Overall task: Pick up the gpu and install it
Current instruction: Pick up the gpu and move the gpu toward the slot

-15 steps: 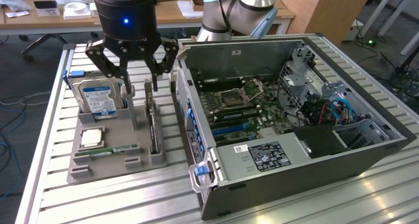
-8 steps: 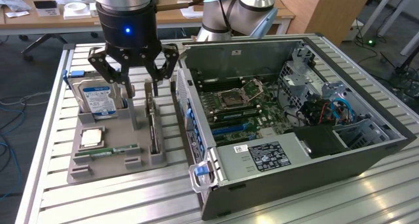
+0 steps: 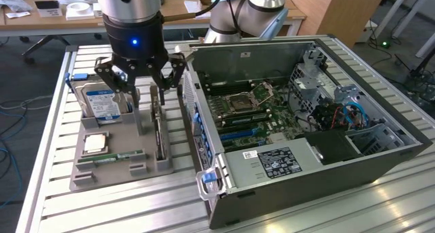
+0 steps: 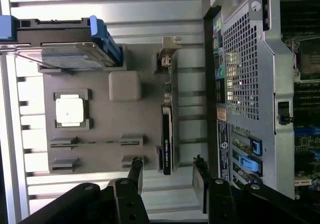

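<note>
Your gripper [image 3: 144, 84] [image 4: 167, 179]: jaws open, holding nothing, hanging above tray [image 3: 115, 173]. Gpu [image 3: 159, 128] [image 4: 168, 129] sits below, on edge in tray slot, apart from jaws. Its long axis runs between both fingers, so jaws look set to close across thin faces. Beyond, on surface [image 3: 136, 207]: case [image 3: 245, 57], just beside tray.

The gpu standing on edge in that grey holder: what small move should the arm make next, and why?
Probably a straight descent. The end effector hangs open above the grey holder, its fingers either side of the line of the gpu, which stands untouched on its edge. Lowering should bring the fingers around the card.
</note>
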Available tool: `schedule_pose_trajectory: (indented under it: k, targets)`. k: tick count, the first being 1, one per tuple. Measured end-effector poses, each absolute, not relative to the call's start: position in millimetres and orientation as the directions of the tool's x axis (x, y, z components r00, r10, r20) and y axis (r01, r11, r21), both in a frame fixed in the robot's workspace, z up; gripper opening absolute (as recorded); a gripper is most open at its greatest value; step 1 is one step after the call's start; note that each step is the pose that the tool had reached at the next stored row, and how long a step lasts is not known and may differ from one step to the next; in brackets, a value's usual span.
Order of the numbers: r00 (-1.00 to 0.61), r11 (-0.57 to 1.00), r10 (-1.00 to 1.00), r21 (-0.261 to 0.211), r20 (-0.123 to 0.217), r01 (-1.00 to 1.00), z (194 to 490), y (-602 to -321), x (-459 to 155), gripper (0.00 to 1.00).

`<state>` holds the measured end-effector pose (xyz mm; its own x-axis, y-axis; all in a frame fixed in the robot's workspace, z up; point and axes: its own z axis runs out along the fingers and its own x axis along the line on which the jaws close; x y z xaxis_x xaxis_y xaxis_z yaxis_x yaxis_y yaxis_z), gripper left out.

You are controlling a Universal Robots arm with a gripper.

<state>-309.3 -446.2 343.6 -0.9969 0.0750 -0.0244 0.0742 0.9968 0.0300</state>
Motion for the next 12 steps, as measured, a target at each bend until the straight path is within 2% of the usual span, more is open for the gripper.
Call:
schedule_pose_trajectory:
  k: [12]
  targets:
    - [-0.997,0.997,0.075,0.032,-0.024,0.074,321.9,-445.4,-308.7,0.53]
